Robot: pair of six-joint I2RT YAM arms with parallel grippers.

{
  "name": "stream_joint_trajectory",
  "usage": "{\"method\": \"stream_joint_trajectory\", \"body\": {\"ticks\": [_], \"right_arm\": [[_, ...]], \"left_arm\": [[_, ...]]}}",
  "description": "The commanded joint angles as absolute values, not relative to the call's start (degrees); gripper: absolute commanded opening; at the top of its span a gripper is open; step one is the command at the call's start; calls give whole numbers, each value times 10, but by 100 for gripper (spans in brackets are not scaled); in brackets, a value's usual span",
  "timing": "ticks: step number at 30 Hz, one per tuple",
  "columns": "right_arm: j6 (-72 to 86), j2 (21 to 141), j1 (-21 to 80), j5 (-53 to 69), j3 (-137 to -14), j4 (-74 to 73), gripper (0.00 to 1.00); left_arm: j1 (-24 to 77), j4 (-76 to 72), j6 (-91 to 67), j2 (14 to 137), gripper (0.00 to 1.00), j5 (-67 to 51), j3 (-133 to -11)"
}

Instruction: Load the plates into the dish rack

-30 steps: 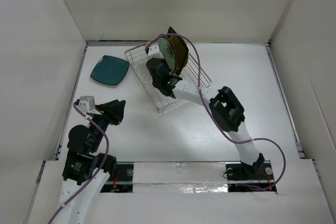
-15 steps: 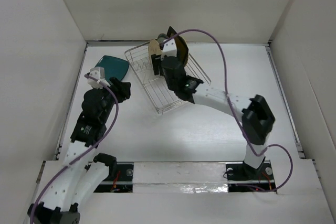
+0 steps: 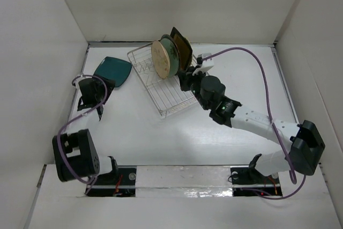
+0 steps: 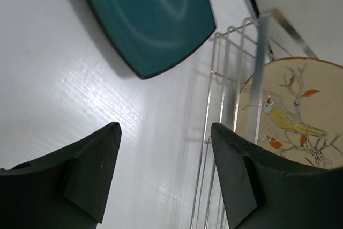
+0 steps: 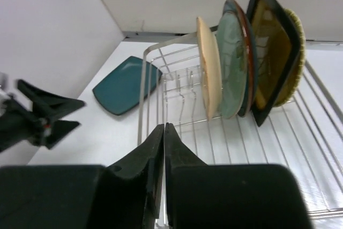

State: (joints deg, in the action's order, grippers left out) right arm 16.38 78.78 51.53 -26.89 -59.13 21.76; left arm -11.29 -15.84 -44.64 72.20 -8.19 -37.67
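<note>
The teal square plate (image 3: 112, 71) is laid flat on the table (image 3: 241, 73), left of the wire dish rack (image 3: 170, 92), where the cream bird-patterned plate (image 3: 160, 60) is stood upright. The left gripper (image 4: 164, 130) is held spread, empty; the right gripper (image 5: 164, 132) is closed.

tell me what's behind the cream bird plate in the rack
Behind the cream plate stand a pale green plate, a dark round one showing only its rim, an amber square plate and a yellowish plate, edge only. Each hides most of the next.

Overhead, 2 wrist views share dish rack (image 3: 172, 98)
</note>
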Motion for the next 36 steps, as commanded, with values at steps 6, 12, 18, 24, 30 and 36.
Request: {"method": "stream_joint_trajectory", "body": {"ticks": [6,12,18,24,30,36], "right_arm": [[207,752,488,-193,-584,281,34],[217,737,475,-167,-577,288,36],[219,733,470,-158,-575,295,36],[223,734,458,-149,-570,303,37],[232,737,447,-132,-567,308,36],[236,740,442,-129,-563,310,36]], "left_arm": [[-112,-346,-645,846,70,-99,-333],[-112,-440,-716,939,65,-92,-329],[-112,-512,-785,1011,53,-88,-337],[-106,-562,-829,1063,49,-64,-349],[-94,-641,-861,1125,40,-63,-354],[-94,-695,-874,1158,27,-52,-355]]}}
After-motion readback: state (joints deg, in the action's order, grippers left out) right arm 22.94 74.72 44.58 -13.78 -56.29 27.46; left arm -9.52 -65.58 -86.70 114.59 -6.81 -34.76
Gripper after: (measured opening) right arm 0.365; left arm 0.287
